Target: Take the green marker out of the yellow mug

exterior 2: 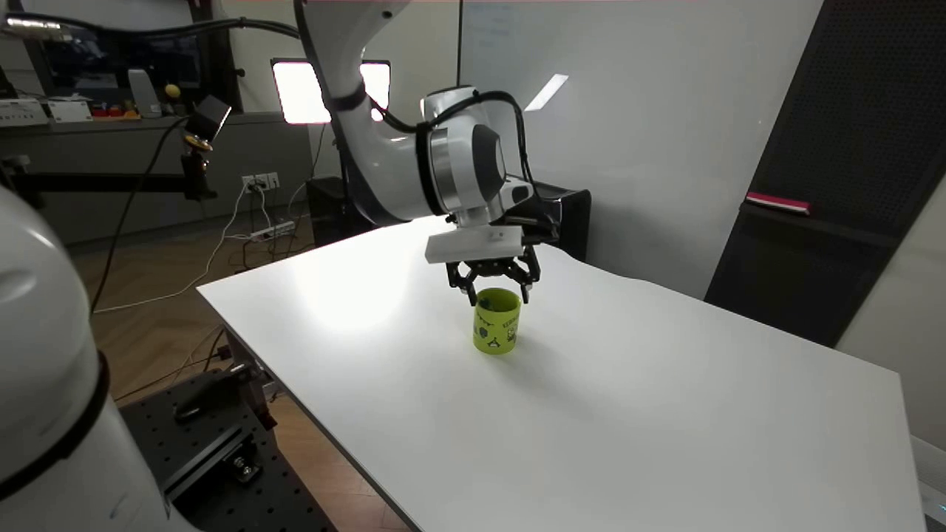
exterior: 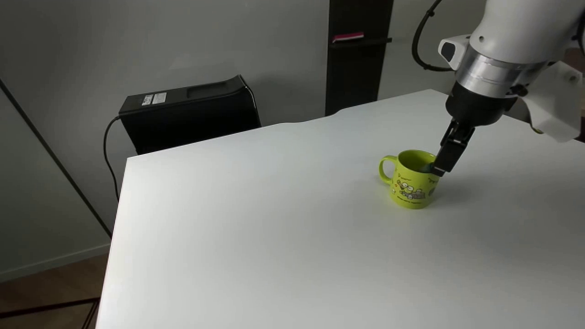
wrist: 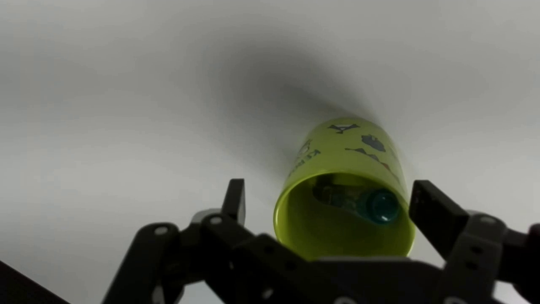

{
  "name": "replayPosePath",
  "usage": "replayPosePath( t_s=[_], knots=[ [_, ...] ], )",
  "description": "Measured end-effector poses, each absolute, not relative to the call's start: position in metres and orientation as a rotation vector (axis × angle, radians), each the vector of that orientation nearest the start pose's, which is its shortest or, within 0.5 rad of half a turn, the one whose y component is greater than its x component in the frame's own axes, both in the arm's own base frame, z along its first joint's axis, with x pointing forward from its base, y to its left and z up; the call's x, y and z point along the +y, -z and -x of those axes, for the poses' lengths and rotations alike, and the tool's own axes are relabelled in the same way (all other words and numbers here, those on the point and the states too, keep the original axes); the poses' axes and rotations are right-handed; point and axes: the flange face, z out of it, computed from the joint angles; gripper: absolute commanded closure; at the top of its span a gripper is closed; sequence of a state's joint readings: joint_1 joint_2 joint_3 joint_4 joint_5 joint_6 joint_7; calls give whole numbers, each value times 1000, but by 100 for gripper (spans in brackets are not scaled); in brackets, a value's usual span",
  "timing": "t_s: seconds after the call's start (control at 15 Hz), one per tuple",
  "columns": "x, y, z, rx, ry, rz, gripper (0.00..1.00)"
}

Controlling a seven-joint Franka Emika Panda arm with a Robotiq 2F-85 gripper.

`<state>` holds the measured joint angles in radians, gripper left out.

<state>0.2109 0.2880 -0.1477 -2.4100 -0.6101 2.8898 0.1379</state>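
The yellow mug stands upright on the table in both exterior views (exterior: 413, 189) (exterior 2: 494, 331), its loop handle showing in only one of them. In the wrist view I look into the yellow mug (wrist: 344, 147) from above at a slant. The green marker (wrist: 382, 206) leans inside it, its round teal end near the rim on the right. In an exterior view only a small dark part of the marker (exterior 2: 485, 303) shows inside the rim. My gripper (wrist: 329, 198) is wide open and empty, its fingers on either side of the mug's mouth. The right finger is close to the rim; whether it touches, I cannot tell.
A white table (exterior: 256, 219) lies under the mug. A black box-shaped device (exterior: 189, 114) stands beyond the table's edge. A dark panel with a red item (exterior 2: 777, 202) on its ledge is by the wall.
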Motion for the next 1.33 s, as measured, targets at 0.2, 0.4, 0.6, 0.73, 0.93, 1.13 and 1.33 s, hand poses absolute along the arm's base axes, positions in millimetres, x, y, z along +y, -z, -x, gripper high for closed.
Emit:
replayPosePath(
  t_s=[0.2, 0.4, 0.6, 0.73, 0.93, 1.13, 1.33],
  knots=[
    [62, -206, -505, -854, 333, 3247, 0],
    [62, -204, -507, -859, 328, 3251, 0],
    [63, -202, -508, -864, 327, 3254, 0],
    [63, -202, -508, -867, 328, 3256, 0],
    [64, -202, -508, -873, 328, 3259, 0],
    [65, -202, -509, -878, 329, 3262, 22],
    [66, -203, -509, -885, 332, 3264, 40]
  ],
)
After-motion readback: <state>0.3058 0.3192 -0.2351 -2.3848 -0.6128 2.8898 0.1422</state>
